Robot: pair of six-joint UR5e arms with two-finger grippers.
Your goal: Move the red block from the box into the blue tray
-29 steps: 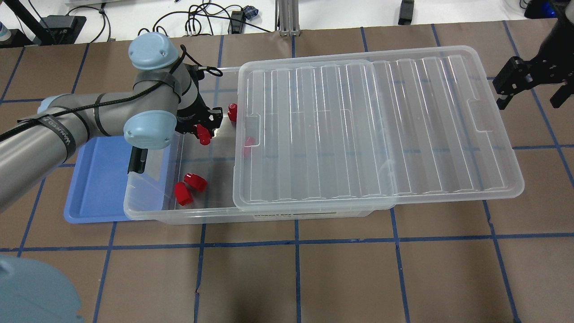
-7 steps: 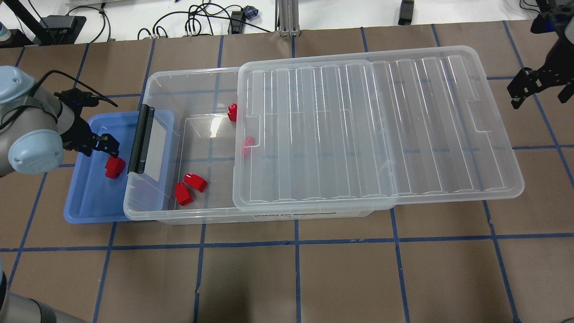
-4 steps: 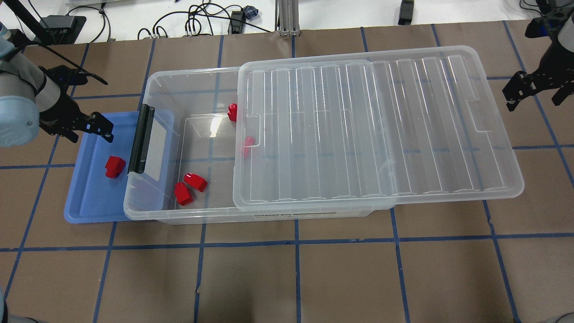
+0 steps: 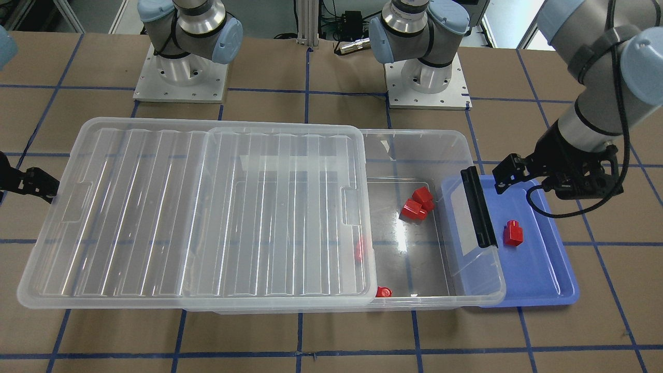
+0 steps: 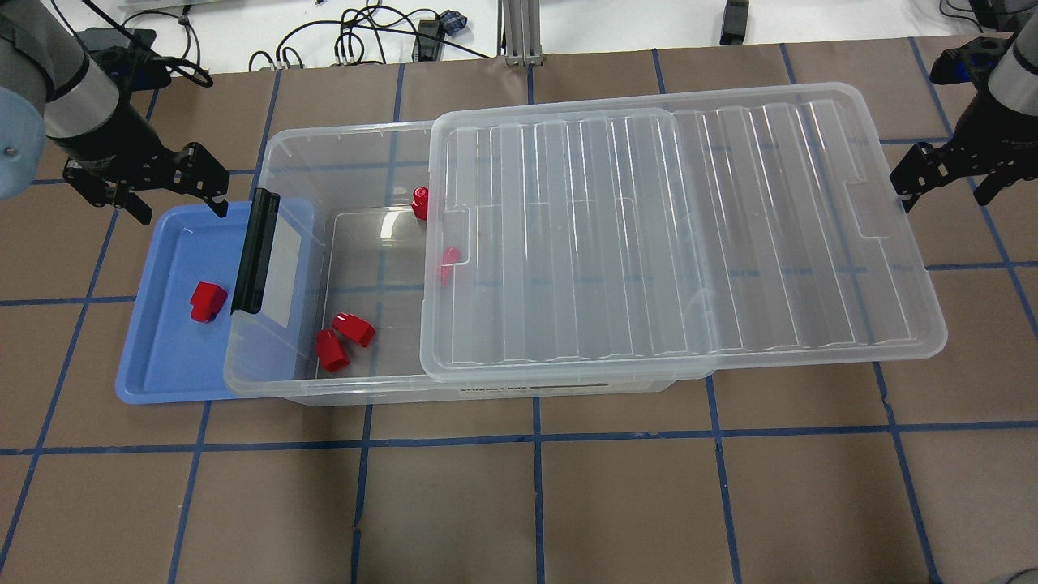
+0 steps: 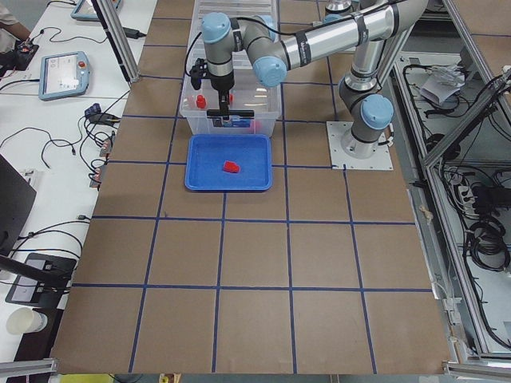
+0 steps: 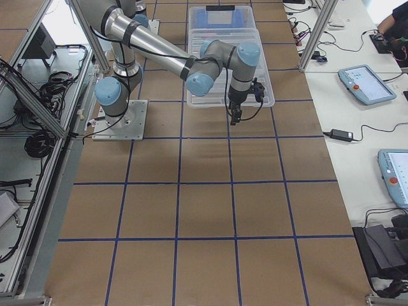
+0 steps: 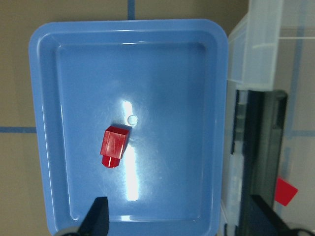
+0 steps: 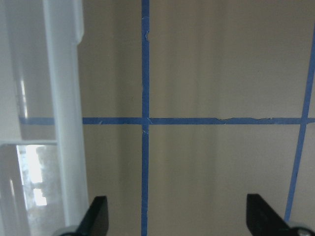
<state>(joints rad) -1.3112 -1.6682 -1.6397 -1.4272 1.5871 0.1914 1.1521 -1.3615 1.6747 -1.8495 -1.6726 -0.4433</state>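
Observation:
A red block (image 5: 208,301) lies free on the floor of the blue tray (image 5: 166,357), left of the box (image 5: 268,381). It also shows in the left wrist view (image 8: 114,146) and the front view (image 4: 513,232). My left gripper (image 5: 180,204) is open and empty, raised over the tray's far edge, apart from the block. Several more red blocks (image 5: 342,339) lie in the box's uncovered end, one (image 5: 448,258) under the lid edge. My right gripper (image 5: 949,191) is open and empty beside the lid's right end.
The ribbed clear lid (image 5: 649,235) lies slid to the right and overhangs the box. The black latch bar (image 5: 253,251) hangs over the tray's right part. Brown table with blue tape lines lies all around.
Four seconds ago the left gripper held a red block inside the box. That block now lies in the tray, and the open gripper has risen and moved toward the far side.

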